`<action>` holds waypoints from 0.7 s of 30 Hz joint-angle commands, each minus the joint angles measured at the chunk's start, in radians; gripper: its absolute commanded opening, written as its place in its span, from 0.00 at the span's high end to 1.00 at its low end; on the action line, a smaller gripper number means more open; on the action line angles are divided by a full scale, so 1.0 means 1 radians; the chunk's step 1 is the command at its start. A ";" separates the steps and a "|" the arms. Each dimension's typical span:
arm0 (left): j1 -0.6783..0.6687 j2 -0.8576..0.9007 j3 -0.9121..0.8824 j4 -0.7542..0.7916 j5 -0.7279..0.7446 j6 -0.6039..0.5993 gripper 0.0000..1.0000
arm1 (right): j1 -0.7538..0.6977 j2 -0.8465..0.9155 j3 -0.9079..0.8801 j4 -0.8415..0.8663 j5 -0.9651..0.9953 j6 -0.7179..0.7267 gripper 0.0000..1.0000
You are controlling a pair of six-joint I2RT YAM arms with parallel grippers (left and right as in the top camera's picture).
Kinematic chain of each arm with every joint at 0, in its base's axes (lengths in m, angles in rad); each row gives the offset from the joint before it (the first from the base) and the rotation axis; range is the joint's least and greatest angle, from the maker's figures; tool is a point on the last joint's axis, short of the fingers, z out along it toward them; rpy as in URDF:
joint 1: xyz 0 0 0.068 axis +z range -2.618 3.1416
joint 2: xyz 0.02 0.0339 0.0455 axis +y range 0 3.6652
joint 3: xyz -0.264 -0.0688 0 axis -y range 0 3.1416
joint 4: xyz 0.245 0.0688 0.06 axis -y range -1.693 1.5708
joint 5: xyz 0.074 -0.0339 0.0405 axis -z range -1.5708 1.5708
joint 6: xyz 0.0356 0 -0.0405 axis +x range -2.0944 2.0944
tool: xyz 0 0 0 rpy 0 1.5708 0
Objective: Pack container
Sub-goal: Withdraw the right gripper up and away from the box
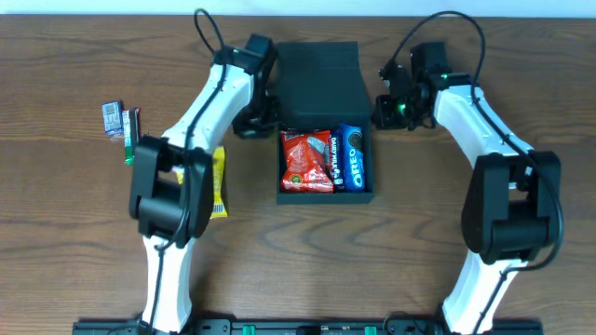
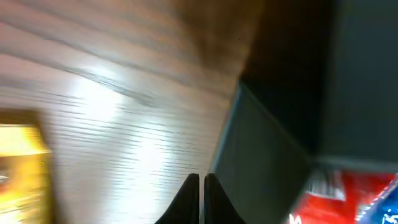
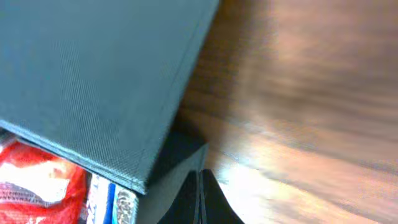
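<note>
Pressed together and holding nothing, the fingers of the left hand (image 1: 253, 119) sit just beside the left wall of the dark teal-black, shallow, square cardboard container (image 1: 319, 84). The right hand (image 1: 386, 110), fingers likewise together and empty, is just off the container's right side near its far corner. Whether either hand touches the cardboard cannot be told.

The container sits mid-table toward the far edge of the brown wooden table (image 1: 74, 242), with its hinged flap lid wide open. Inside lie a red crinkled snack packet (image 1: 307, 160) and a blue Oreo packet (image 1: 352, 158). A yellow packet (image 1: 218, 181) lies left of the container, partly under the left arm. Two small packets (image 1: 113, 119) rest near the table's left edge.
</note>
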 commanded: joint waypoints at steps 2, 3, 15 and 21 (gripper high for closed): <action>0.008 -0.189 0.018 0.000 -0.282 -0.012 0.94 | -0.050 -0.117 0.066 0.005 0.058 -0.026 0.98; 0.009 -0.209 0.018 -0.012 -0.324 -0.012 0.94 | -0.060 -0.131 0.073 0.005 0.058 -0.027 0.96; 0.010 -0.325 0.013 -0.314 -0.535 0.107 0.94 | -0.125 -0.255 0.084 -0.098 0.084 -0.189 0.64; 0.042 -0.485 -0.144 -0.284 -0.500 0.219 0.94 | -0.158 -0.257 0.082 -0.199 0.088 -0.203 0.66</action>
